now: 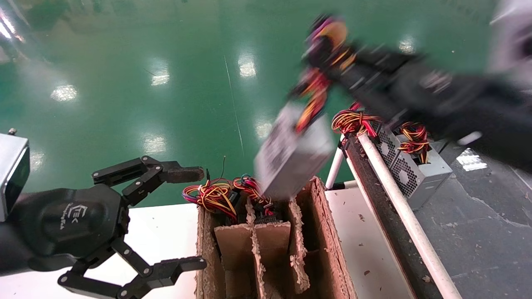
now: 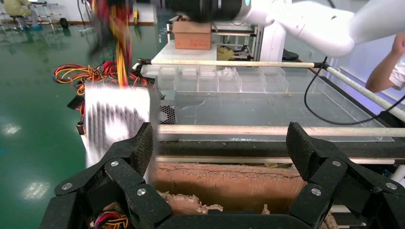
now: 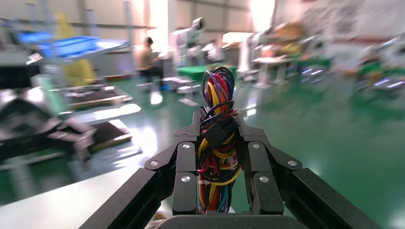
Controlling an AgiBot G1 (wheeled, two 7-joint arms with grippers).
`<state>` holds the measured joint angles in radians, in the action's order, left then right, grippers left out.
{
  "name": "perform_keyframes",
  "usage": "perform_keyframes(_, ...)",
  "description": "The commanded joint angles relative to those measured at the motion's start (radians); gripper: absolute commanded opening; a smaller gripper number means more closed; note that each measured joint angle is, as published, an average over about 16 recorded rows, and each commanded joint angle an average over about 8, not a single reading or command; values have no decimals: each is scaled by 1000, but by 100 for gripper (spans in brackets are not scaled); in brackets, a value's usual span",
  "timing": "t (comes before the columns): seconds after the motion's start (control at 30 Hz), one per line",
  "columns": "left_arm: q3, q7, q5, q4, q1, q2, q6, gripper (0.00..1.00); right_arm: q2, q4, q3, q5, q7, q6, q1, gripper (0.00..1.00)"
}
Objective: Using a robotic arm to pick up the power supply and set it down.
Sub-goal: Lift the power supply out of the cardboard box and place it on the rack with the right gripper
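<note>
A grey power supply point(image 1: 291, 155) hangs tilted in the air over the far end of a cardboard box point(image 1: 322, 232). It hangs by its red-yellow wire bundle point(image 1: 314, 93). My right gripper point(image 1: 326, 50) is shut on that bundle, and in the right wrist view the wires point(image 3: 216, 152) are pinched between its fingers point(image 3: 185, 167). From the left wrist, the lifted power supply point(image 2: 114, 119) shows as a blur beside the white robotic arm point(image 2: 310, 21). My left gripper point(image 1: 195, 218) stands open at the lower left beside the box, nothing between its fingers point(image 2: 141, 143).
More wire bundles point(image 1: 214, 195) stick up from the box's divided slots. Other power supplies point(image 1: 415, 172) lie on the dark belt at the right, behind a white rail point(image 1: 399, 199). A white table point(image 1: 162, 232) carries the box. A person's arm point(image 2: 387, 67) shows far off.
</note>
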<state>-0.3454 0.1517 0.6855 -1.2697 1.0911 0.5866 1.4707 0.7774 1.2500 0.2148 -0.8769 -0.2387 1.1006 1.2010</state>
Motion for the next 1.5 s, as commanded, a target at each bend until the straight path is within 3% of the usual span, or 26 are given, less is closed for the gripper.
perform_keyframes(0.03, 0, 0, 0, 0, 0, 0, 0, 100, -43, 19, -44, 30, -1, -14, 8, 0)
perform_keyframes(0.33, 0, 0, 0, 0, 0, 0, 0, 100, -213, -51, -85, -96, -7, -111, 147, 0)
perform_keyframes(0.6, 0, 0, 0, 0, 0, 0, 0, 100, -381, -184, -85, -181, 9, -42, 226, 0)
perform_keyframes(0.8, 0, 0, 0, 0, 0, 0, 0, 100, -453, -282, -60, -228, 37, 32, 212, 0)
perform_keyframes(1.0, -1, 0, 0, 0, 0, 0, 0, 100, -456, -347, -28, -245, 86, 80, 122, 0)
perform_keyframes(1.23, -1, 0, 0, 0, 0, 0, 0, 100, -415, -335, -14, -233, 124, 65, 14, 0)
perform_keyframes(1.5, -1, 0, -1, 0, 0, 0, 0, 100, -353, -287, 21, -283, 96, 17, 27, 0)
